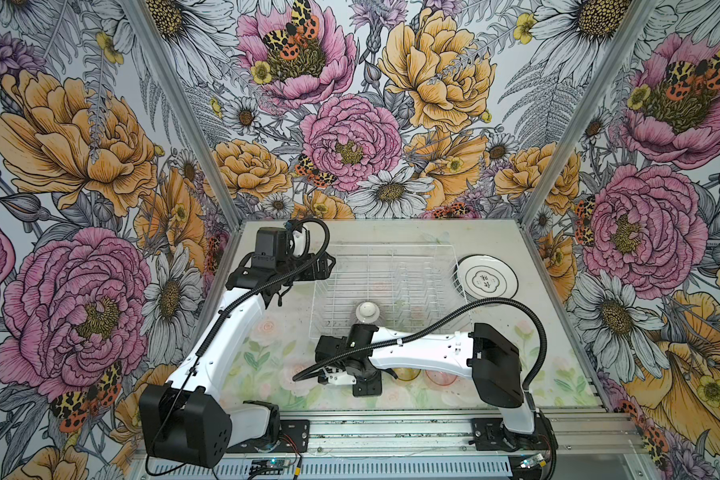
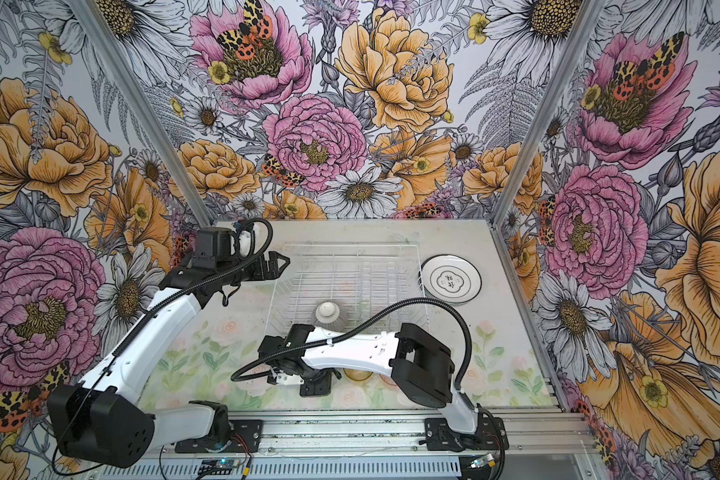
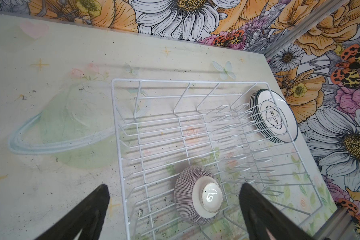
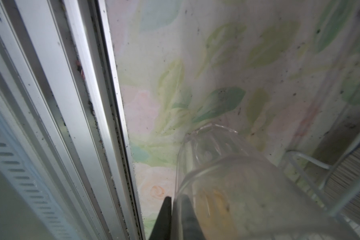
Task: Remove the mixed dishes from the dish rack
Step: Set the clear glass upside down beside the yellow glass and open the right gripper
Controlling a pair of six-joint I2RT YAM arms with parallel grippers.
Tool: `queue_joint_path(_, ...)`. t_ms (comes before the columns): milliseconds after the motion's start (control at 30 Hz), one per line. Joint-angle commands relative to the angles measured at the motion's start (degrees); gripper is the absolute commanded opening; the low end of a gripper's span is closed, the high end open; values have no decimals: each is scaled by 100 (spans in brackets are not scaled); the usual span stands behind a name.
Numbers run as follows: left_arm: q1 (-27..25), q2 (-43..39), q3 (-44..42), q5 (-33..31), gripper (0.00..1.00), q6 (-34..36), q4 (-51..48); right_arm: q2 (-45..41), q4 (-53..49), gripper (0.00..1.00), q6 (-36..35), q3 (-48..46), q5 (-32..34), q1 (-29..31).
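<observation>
The white wire dish rack (image 1: 391,247) (image 2: 346,247) (image 3: 175,81) sits mid-table. Inside it, a ribbed grey-purple bowl (image 1: 366,311) (image 2: 327,311) (image 3: 195,195) lies foot up near the front wall. A stack of white dark-rimmed plates (image 1: 489,282) (image 2: 452,282) (image 3: 274,116) rests outside the rack's right end. My left gripper (image 1: 323,266) (image 2: 277,266) (image 3: 175,187) hangs open above the rack's left side, holding nothing. My right gripper (image 1: 364,382) (image 4: 175,198) points down in front of the rack, pinching the rim wall of a clear glass tumbler (image 4: 227,166), one finger inside.
An amber tumbler (image 1: 408,374) (image 2: 358,374) and a pink one (image 1: 441,376) stand on the mat, partly under my right arm. The metal front rail (image 4: 81,124) runs close beside the clear tumbler. The rack's front wire (image 4: 303,160) is just beyond it.
</observation>
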Motion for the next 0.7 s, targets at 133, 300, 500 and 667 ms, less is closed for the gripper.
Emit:
queue_joint_path(133, 71, -10, -20, 176, 99, 70, 9, 6, -26, 27, 0, 159, 177, -68)
queue_joint_path(300, 71, -9, -16, 194, 99, 61, -11, -184, -3, 37, 31, 211, 196, -77)
queue_joint_path(500, 23, 9, -53, 110, 99, 66, -107, -656, 71, 40, 87, 219, 98, -121)
queue_joint_path(667, -103, 42, -103, -46, 99, 110, -167, -1185, 160, 41, 163, 174, -43, -201)
